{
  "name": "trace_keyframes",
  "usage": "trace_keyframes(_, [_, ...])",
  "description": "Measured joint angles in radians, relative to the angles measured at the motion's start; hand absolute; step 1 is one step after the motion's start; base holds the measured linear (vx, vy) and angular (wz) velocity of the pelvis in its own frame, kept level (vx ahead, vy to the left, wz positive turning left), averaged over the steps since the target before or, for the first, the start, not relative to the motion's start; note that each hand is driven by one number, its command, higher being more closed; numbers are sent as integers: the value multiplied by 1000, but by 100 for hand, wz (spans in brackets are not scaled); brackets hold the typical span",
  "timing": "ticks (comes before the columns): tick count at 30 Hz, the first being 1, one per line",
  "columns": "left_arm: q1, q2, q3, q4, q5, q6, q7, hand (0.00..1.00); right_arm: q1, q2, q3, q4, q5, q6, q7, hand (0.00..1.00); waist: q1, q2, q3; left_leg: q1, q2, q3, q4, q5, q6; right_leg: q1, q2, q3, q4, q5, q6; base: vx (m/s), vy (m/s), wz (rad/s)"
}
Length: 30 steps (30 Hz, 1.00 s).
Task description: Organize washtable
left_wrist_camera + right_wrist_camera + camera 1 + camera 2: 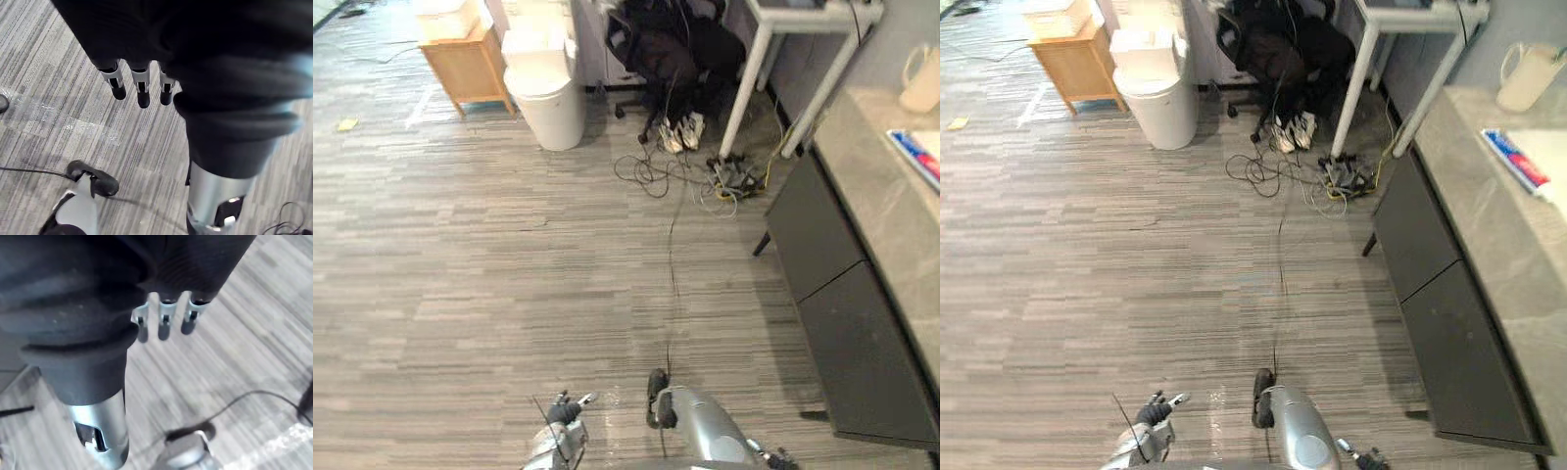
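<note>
Low over the striped floor (58,122), the left hand (143,88) hangs with its fingers straight and close together, gripping nothing. The right hand (164,323) hangs the same way, fingers side by side with nothing between them. Both thumbs can be made out past the dark covers. Well ahead and to the right of the right hand stands the washtable (886,235), its stone top cut off at the edge. On it, a cream jug (922,78) is half cropped, and a blue-and-red packet (913,155) bears print too small to read.
</note>
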Motion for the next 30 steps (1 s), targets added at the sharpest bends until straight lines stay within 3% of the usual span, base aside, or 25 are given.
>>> trace_keyframes(1, [0, 2, 16, 0, 0, 0, -9, 0, 5, 3, 1, -11, 0, 0, 0, 0, 3, 1, 0, -29, 38, -26, 115, 43, -21, 34, 21, 7, -24, -3, 1, 334, -129, -47])
trace_keyframes(3, [8, -1, 72, -23, -3, 0, -25, 0, 4, 41, 17, -83, 9, -3, -3, 0, 19, -24, -3, -237, 122, -132, 593, 70, -43, 151, 94, 101, -157, 5, -7, 334, -157, -80])
trace_keyframes(5, [36, -16, 179, -73, -6, -4, -24, 0, -12, 53, 47, -109, 45, -12, -2, 0, 48, -36, 1, -340, 145, -174, 797, 67, -38, 279, 137, 209, -232, 9, -6, 281, -128, -143])
trace_keyframes(6, [50, -17, 201, -81, -10, -6, -24, 0, -19, 59, 54, -109, 55, -13, -1, 0, 55, -42, 1, -376, 149, -189, 819, 64, -32, 308, 147, 242, -252, 11, -2, 200, -41, -157])
trace_keyframes(7, [72, -17, 221, -93, -23, -11, -22, 0, -31, 63, 73, -109, 70, -16, -3, 0, 63, -36, -7, -457, 162, -215, 843, 44, 5, 359, 173, 316, -302, 20, 14, 154, 0, -128])
trace_keyframes(8, [80, -14, 229, -95, -29, -13, -21, 0, -37, 61, 74, -110, 81, -16, -2, 0, 64, -33, -9, -497, 167, -229, 840, 30, 30, 382, 182, 355, -324, 25, 20, 202, 31, -181])
trace_keyframes(10, [115, 1, 247, -90, -56, -14, -17, 0, -56, 67, 114, -119, 111, -21, -4, 0, 98, -45, -10, -625, 168, -288, 732, -22, 103, 443, 190, 539, -377, 44, 45, 230, 76, -218])
trace_keyframes(11, [124, 3, 248, -97, -68, -19, -16, 0, -56, 69, 125, -132, 118, -21, -5, 0, 107, -48, -10, -647, 168, -310, 676, -34, 113, 455, 188, 581, -382, 46, 50, 302, 138, -227])
trace_keyframes(15, [135, 15, 229, -98, -82, -34, -15, 0, -75, 73, 185, -152, 131, -51, -5, 0, 122, -71, -17, -665, 103, -552, 195, -33, 88, 513, 145, 875, -367, 13, 113, 444, 306, -211])
trace_keyframes(16, [132, 24, 197, -95, -86, -36, -15, 0, -70, 75, 185, -152, 137, -57, -5, 0, 119, -73, -23, -660, 96, -596, 73, -6, 46, 519, 125, 932, -363, -5, 144, 525, 439, -191])
trace_keyframes(17, [129, 24, 181, -90, -89, -37, -15, 0, -63, 72, 185, -151, 140, -58, -5, 0, 113, -73, -31, -656, 92, -612, 22, 10, 28, 520, 115, 961, -361, -16, 165, 435, 442, -183])
trace_keyframes(18, [127, 37, 157, -73, -94, -36, -16, 0, -49, 67, 182, -128, 147, -61, -5, 0, 117, -67, -56, -645, 90, -611, 11, 75, -38, 519, 89, 1028, -352, -36, 200, 431, 470, -168])
trace_keyframes(19, [117, 72, 153, -50, -97, -37, -14, 0, -41, 77, 177, -77, 152, -60, -4, 0, 111, -96, -88, -641, 84, -528, 37, 37, -6, 478, 48, 1068, -330, -17, 247, 428, 475, -172])
trace_keyframes(21, [89, 98, 138, -13, -100, -36, -15, 0, -38, 89, 131, -26, 154, -46, -1, 0, 104, -113, -115, -609, 100, -401, 70, -5, 28, 407, 19, 1092, -253, 70, 294, 382, 493, -171])
trace_keyframes(23, [79, 114, 112, 25, -99, -23, -14, 0, -40, 81, 85, 4, 155, -45, -10, 0, 104, -115, -116, -502, 104, -276, 39, -17, 48, 355, 14, 1096, -141, 137, 295, 329, 514, -204])
trace_keyframes(24, [92, 129, 76, 28, -99, -20, -15, 0, -38, 66, 68, 24, 156, -41, -23, 0, 86, -95, -108, -379, 100, -204, -19, -18, 52, 286, 19, 1065, 35, 239, 325, 187, 324, -185])
trace_keyframes(25, [89, 129, 70, 28, -99, -20, -15, 0, -37, 64, 67, 24, 156, -40, -25, 0, 81, -89, -105, -357, 100, -195, -33, -18, 54, 258, 19, 1054, 74, 234, 328, 162, 356, -161])
trace_keyframes(27, [69, 169, 15, 27, -51, -16, -17, 0, -20, 53, 45, 34, 165, -31, -26, 0, 49, -76, -106, -270, 74, -117, -88, -32, 78, 102, -13, 866, 289, 147, 291, 63, 280, -92])
trace_keyframes(30, [48, 169, -8, -4, -33, -30, -14, 0, -4, 43, 23, 73, 160, -19, -29, 0, 31, -74, -106, -224, 27, -95, -151, -42, 99, 21, -86, 580, 264, 102, 236, 135, 119, -18])
